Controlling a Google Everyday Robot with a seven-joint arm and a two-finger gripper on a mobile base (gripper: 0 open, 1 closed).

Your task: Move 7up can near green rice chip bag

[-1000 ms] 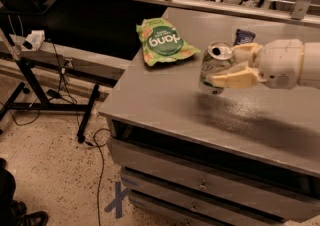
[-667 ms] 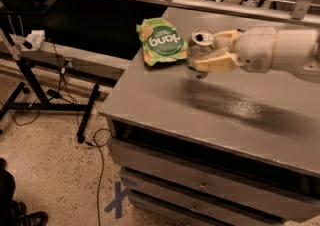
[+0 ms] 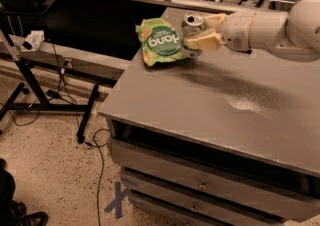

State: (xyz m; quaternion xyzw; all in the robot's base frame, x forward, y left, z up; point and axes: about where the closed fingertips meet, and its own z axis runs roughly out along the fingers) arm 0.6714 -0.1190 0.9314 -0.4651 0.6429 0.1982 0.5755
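1. Camera view: the claw (image 3: 198, 32) sat at the far left part of the grey surface (image 3: 215, 95), at the end of a cream-white arm (image 3: 270, 26) that reached in from the right edge.
2. The claw was clamped on the can (image 3: 193, 19): one pale finger (image 3: 214, 19) lay along the can's far side and the other (image 3: 200, 43) along its near side.
3. The can stood roughly upright in that grip, its silver top and pull-tab showing just above the claw.
4. Whether the can's base touched the surface I could not tell; a dark shadow lay right under the claw.
5. The bag (image 3: 161, 41) lay flat just left of the claw, its right edge touching or nearly touching the can, its white "dang" lettering upside down to the camera.
6. The bag rested near the surface's far left corner, its left edge close to the rim.
7. Right of the claw and nearer the camera, a pale glare spot (image 3: 243, 104) shone on the surface.
8. Below the claw, under the surface's front edge, ran grey drawers (image 3: 200, 186).
9. Far left of the claw stood a black metal stand (image 3: 31, 72) on the speckled floor (image 3: 55, 170), with a thin cable (image 3: 101, 146) trailing across the floor.
10. A blue tape cross (image 3: 117, 202) marked the floor well below and left of the claw.
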